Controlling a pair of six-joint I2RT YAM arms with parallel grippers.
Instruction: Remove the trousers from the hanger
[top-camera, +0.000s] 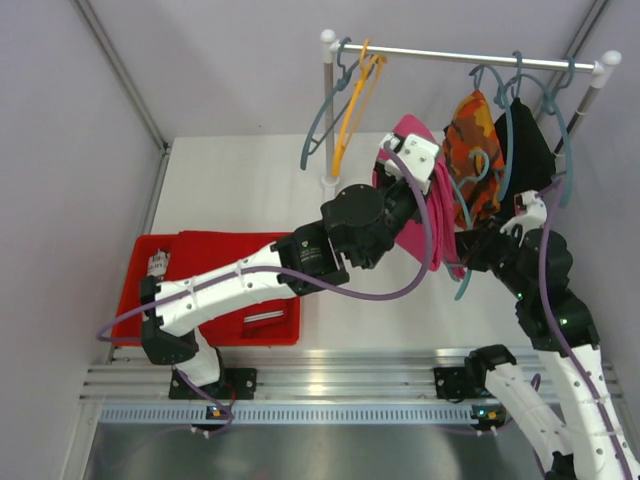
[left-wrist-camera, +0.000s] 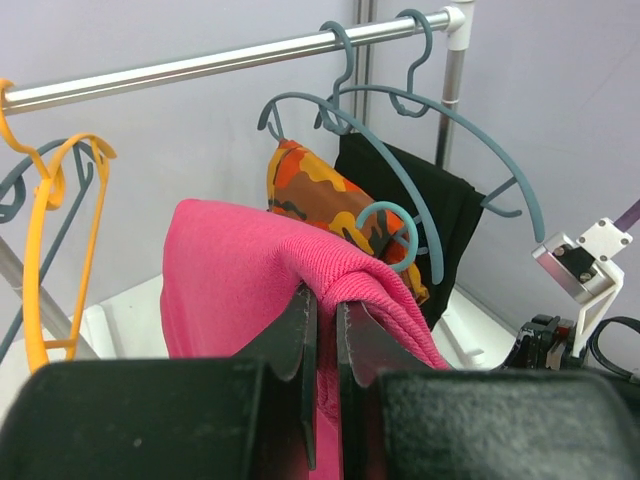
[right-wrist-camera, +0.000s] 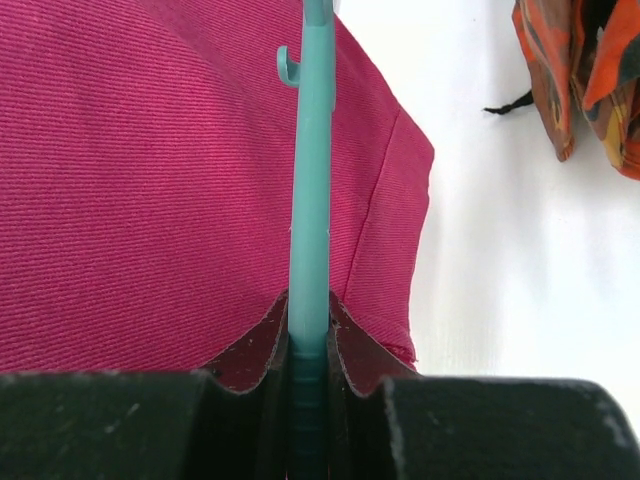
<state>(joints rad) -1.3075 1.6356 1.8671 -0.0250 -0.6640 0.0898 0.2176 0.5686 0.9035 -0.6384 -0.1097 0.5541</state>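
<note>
Top external view shows us both arms reaching toward the clothes rail (top-camera: 470, 55) at the back of the white worktop (top-camera: 250, 170). We see the magenta pink trousers (top-camera: 441, 212) below the rail, between the two arms and just left of the other garments.

In the left wrist view, the left claw (left-wrist-camera: 322, 305) is nipped tight on a folded upper edge of that pink cloth, with only the fabric between its jaws. In the right wrist view, the right claw (right-wrist-camera: 308, 325) is clamped on the thin bar of a teal hanger (right-wrist-camera: 312, 150). The bar runs straight up across the pink cloth, and a small hook sticks out of it near the top. We cannot tell from these views whether the trousers hang on that hanger or merely lie against it.

The orange camouflage trousers (top-camera: 470, 125) and the plain black trousers (top-camera: 530, 150) hang side by side on teal hangers from the right part of the rail. The black pair is nearest the right post. On the left part of the rail we see a bare orange hanger (top-camera: 352, 110) and a bare blue-grey hanger (top-camera: 318, 122). A red bin (top-camera: 285, 330) sits on the left of the worktop, partly under the left arm. We cannot make out its contents clearly.
</note>
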